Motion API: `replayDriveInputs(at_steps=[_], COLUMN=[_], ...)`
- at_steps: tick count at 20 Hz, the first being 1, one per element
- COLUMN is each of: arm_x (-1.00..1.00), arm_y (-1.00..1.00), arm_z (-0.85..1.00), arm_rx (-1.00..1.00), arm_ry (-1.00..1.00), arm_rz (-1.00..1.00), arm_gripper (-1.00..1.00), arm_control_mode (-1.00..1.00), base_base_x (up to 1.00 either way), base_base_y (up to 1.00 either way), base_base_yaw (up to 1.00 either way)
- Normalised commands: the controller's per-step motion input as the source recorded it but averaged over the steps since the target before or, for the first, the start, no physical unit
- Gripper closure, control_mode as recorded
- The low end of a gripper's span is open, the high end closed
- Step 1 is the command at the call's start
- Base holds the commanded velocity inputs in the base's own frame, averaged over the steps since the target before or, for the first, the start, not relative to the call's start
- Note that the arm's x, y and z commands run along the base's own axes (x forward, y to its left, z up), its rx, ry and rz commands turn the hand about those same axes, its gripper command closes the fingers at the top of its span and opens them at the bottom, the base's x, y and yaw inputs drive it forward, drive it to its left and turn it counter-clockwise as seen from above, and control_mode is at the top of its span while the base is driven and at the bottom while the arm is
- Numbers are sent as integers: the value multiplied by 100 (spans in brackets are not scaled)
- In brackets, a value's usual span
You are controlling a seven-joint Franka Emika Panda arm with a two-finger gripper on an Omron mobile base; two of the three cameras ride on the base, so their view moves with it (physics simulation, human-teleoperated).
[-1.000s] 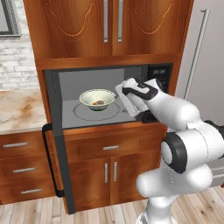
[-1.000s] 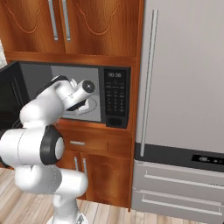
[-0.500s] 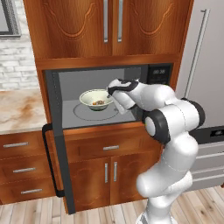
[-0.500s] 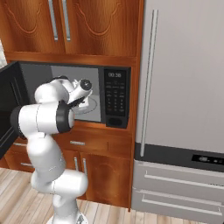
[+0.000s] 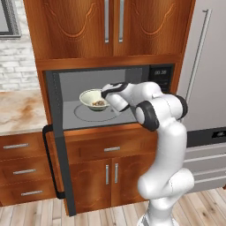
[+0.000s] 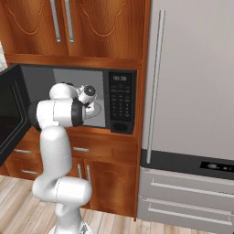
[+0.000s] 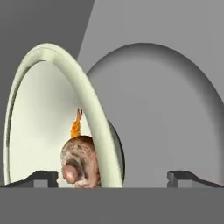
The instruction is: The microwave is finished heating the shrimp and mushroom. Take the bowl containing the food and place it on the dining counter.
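Note:
The black microwave [image 5: 161, 77] stands with its door [image 5: 55, 141] swung open to the left. Inside, the pale cream-green bowl [image 5: 92, 97] rests on the round turntable [image 5: 84, 114]. The orange shrimp [image 7: 76, 127] and brown-grey mushroom [image 7: 81, 159] lie in the bowl [image 7: 39, 122]. My gripper [image 5: 106, 92] is inside the cavity at the bowl's right rim. In the hand view, which is rolled sideways, my gripper [image 7: 112, 178] is open, with the rim standing between its two fingertips [image 7: 41, 177]. The dining counter is out of view.
A steel fridge [image 5: 207, 66] stands right of the microwave [image 6: 120, 103]. Wooden upper cabinets [image 5: 110, 26] hang above it, and drawers [image 5: 110, 150] sit below. A marbled counter [image 5: 17, 110] lies to the left, behind the open door [image 6: 11, 114].
My arm has reached deeper into the microwave and the gripper has moved left up to the bowl's right rim. The bowl has stayed in place.

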Motion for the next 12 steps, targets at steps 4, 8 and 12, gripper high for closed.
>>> replayDriveInputs(at_steps=[4,8,12], arm_x=[53,16,0], arm_y=[4,2,0], arm_z=[-32,-13,0], arm_rx=[-3,-1,0], arm_ry=[0,0,0], arm_rz=[-3,0,0], arm_gripper=[-100,100,100], arm_control_mode=[-100,-100,-100], base_base_x=[0,0,0], base_base_y=[0,0,0], base_base_yaw=[0,0,0])
